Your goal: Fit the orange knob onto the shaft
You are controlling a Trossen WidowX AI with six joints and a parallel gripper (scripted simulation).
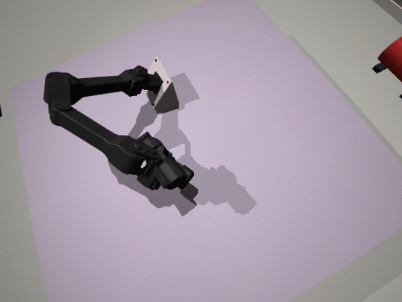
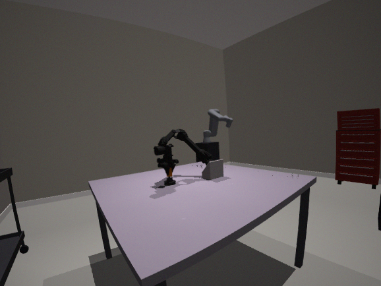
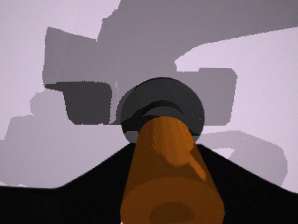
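The orange knob [image 2: 170,172] [image 3: 167,162] is upright between the fingers of my gripper [image 2: 169,175] [image 3: 164,149], which is shut on it. The black round pedestal [image 2: 169,182] [image 3: 162,89] stands on the table right below the knob. In the wrist view the knob's lower end overlaps the near part of the pedestal's raised centre. The dark shaft is not seen apart from the knob and pedestal, and its flat side is hidden. How far down the knob sits I cannot tell. In the top view the arm hides the knob.
A grey wedge-shaped block [image 1: 167,101] [image 2: 213,169] with a pale plate stands by the arm's base. The lilac table [image 1: 278,156] [image 2: 211,207] carries the arm's shadows. A red cabinet [image 2: 358,148], a cart [image 2: 10,204] and another, pale arm [image 2: 213,125] stand away from the table.
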